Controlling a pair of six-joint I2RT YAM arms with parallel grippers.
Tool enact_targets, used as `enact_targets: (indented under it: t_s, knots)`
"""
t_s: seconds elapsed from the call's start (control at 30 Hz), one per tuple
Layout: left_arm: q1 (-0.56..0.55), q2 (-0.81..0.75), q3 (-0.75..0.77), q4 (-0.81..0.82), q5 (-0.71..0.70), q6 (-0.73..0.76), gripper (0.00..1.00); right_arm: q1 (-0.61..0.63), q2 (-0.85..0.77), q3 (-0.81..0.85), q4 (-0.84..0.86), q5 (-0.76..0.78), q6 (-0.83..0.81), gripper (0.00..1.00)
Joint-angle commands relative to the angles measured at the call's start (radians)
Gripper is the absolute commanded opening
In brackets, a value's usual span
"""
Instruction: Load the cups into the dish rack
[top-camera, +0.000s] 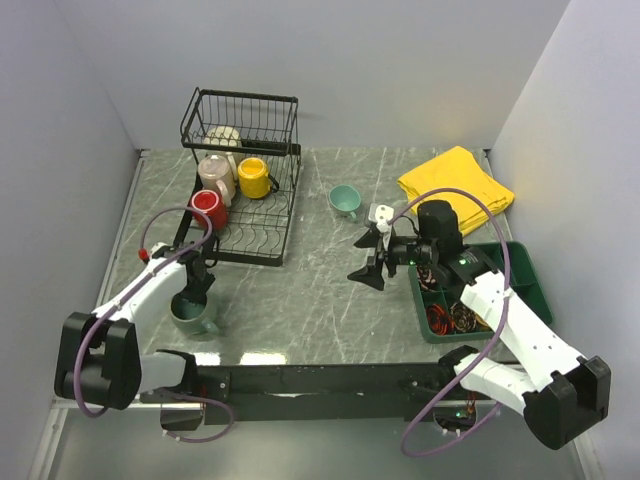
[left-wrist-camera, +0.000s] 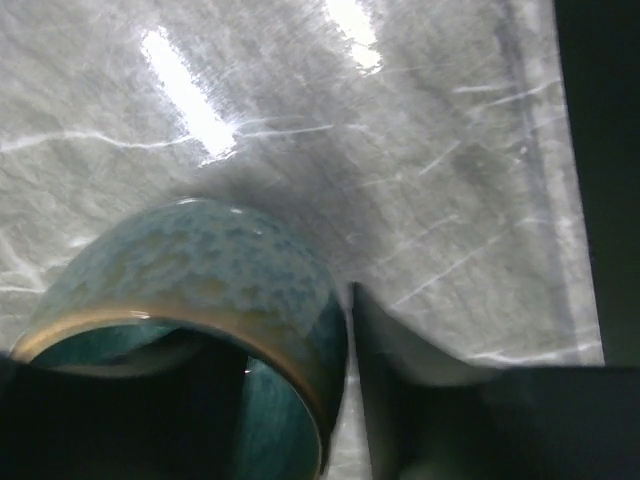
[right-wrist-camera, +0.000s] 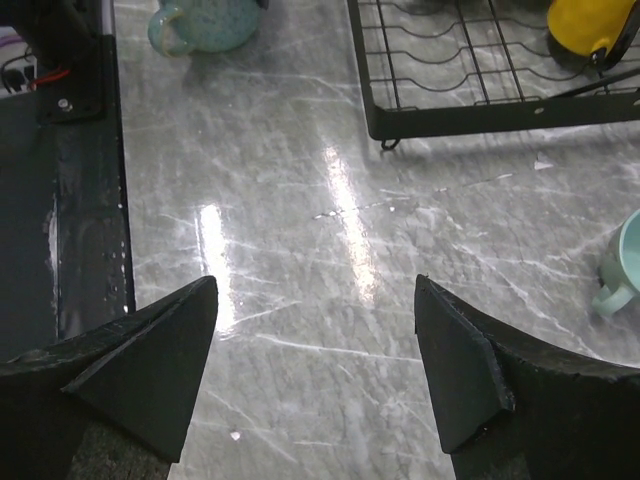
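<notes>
The black wire dish rack (top-camera: 262, 235) stands at the back left and holds the cream cup (top-camera: 224, 138), the beige cup (top-camera: 214, 175), the yellow cup (top-camera: 252, 177) and the red cup (top-camera: 209, 208). The grey-green mug (top-camera: 193, 318) stands on the table in front of the rack. My left gripper (top-camera: 193, 295) is down over its rim. In the left wrist view the jaws (left-wrist-camera: 297, 325) straddle the mug's wall (left-wrist-camera: 200, 270), one finger inside and one outside (left-wrist-camera: 400, 380), with a thin gap showing. The small teal cup (top-camera: 345, 200) stands mid-table. My right gripper (top-camera: 372, 255) is open and empty above the bare table (right-wrist-camera: 315, 300).
A yellow cloth (top-camera: 455, 185) lies at the back right. A green compartmented tray (top-camera: 520, 270) with cables sits under the right arm. A dark mounting bar (top-camera: 320, 380) runs along the near edge. The right wrist view shows the rack's corner (right-wrist-camera: 450, 115), the teal cup (right-wrist-camera: 625, 265) and the grey-green mug (right-wrist-camera: 205, 22).
</notes>
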Motion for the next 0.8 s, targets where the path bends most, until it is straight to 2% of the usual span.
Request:
enact_targets:
  t_s: [0.0,0.17,0.27,0.37,0.47,0.5,0.63,0.67,0.73,0.77]
  knots:
    - [0.006,0.009,0.035,0.031,-0.014,-0.022,0.35,-0.016,-0.041,-0.024,0.057,-0.040,0.024,0.86]
    - [0.006,-0.146,0.003,0.054,0.007,0.032,0.16,-0.019,-0.043,-0.029,0.043,-0.068,0.016,0.86]
    - [0.006,-0.256,0.003,0.045,0.027,0.052,0.09,-0.016,-0.021,-0.015,0.009,-0.089,0.002,0.86]
    - [0.006,-0.364,0.015,0.030,0.098,0.070,0.03,-0.014,0.005,0.012,-0.053,-0.112,-0.036,0.86]
    - [0.006,-0.483,0.035,0.043,0.225,0.066,0.01,-0.003,0.058,0.084,-0.177,-0.135,-0.105,0.86]
    - [0.006,-0.541,0.038,0.062,0.312,0.058,0.01,0.001,0.074,0.135,-0.211,-0.142,-0.120,0.86]
    - [0.006,-0.672,0.003,0.311,0.527,-0.048,0.01,0.030,0.163,0.251,-0.324,-0.198,-0.127,0.86]
    - [0.006,-0.689,-0.029,0.458,0.556,-0.115,0.01,0.046,0.193,0.270,-0.324,-0.210,-0.076,0.86]
    - [0.005,-0.708,-0.066,0.626,0.619,-0.189,0.01,0.061,0.221,0.327,-0.313,-0.252,-0.013,0.87]
    - [0.005,-0.703,-0.069,0.763,0.629,-0.244,0.01,0.085,0.242,0.339,-0.266,-0.249,0.081,0.87]
